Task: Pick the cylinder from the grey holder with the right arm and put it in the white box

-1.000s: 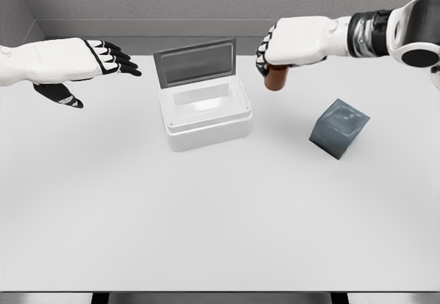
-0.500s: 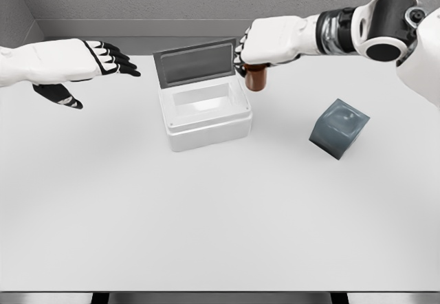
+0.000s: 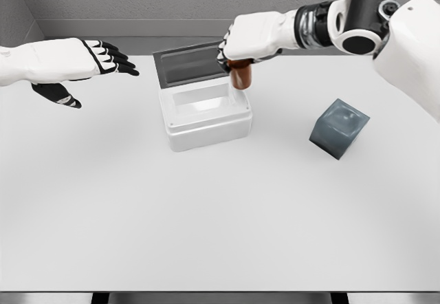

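1. Your right hand (image 3: 249,37) has its fingers clenched around the brown cylinder (image 3: 240,77) — held roughly upright, lower half showing below the fist.
2. The cylinder is off the surface (image 3: 206,214), over the right rear corner of the white box (image 3: 205,113), next to its raised grey lid (image 3: 190,65).
3. The grey holder (image 3: 338,128) sits tilted on the surface, well to the right of the box.
4. Your left hand (image 3: 65,63) hovers at far left — fingers spread, holding nothing.
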Available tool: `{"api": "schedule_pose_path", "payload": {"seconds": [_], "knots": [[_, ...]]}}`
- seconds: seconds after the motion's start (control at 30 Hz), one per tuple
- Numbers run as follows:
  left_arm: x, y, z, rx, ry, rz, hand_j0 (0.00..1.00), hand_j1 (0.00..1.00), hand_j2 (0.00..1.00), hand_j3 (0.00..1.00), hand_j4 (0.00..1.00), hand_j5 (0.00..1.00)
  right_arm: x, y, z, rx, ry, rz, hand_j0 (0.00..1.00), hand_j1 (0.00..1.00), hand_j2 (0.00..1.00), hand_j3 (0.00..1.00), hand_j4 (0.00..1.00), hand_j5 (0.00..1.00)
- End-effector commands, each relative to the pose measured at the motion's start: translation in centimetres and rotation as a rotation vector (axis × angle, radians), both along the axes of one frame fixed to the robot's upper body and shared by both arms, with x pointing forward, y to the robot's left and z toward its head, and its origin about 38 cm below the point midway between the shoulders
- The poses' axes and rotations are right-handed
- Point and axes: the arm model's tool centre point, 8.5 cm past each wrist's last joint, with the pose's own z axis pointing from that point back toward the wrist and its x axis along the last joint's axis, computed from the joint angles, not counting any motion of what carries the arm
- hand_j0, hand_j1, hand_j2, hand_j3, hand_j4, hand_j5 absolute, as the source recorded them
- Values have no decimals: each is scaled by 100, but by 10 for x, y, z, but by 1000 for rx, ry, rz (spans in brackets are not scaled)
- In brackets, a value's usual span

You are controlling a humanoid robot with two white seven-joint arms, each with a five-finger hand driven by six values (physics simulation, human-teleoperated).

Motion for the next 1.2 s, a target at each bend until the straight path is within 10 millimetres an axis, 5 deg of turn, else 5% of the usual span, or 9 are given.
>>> {"api": "schedule_pose_path", "payload": {"seconds": [0.0,0.23,0.27,0.33,0.6,0.83,0.9,1.03,1.17], "knots": [[0,1,1,-5,1,3,100,100,100,100,100,100,1,3,-1,5,5,1,53,53,53,53,53,53],[0,1,1,-5,-1,3,100,100,100,100,100,100,6,10,3,10,4,-4,56,56,56,56,56,56],[0,1,1,-5,-1,3,100,100,100,100,100,100,6,10,3,9,6,-5,63,63,63,63,63,63],[0,1,1,-5,-1,3,100,100,100,100,100,100,6,14,2,-1,-3,0,99,99,99,99,99,99],[1,1,2,-5,-2,4,100,100,100,100,100,100,5,11,7,12,-10,-1,99,99,99,99,99,99],[31,-15,-3,-90,5,28,100,100,100,100,100,100,-63,-96,42,109,-30,-6,99,99,99,99,99,99],[48,-19,-3,-79,-11,57,100,100,100,100,100,100,-95,-124,69,239,-16,7,99,99,99,99,99,99],[70,-18,-10,-69,-6,113,100,100,100,100,100,100,-124,-182,76,557,115,-47,99,99,99,99,99,99],[80,-18,-21,-50,5,150,100,100,100,100,100,100,-137,-196,68,815,300,-10,99,99,99,99,99,99]]}}
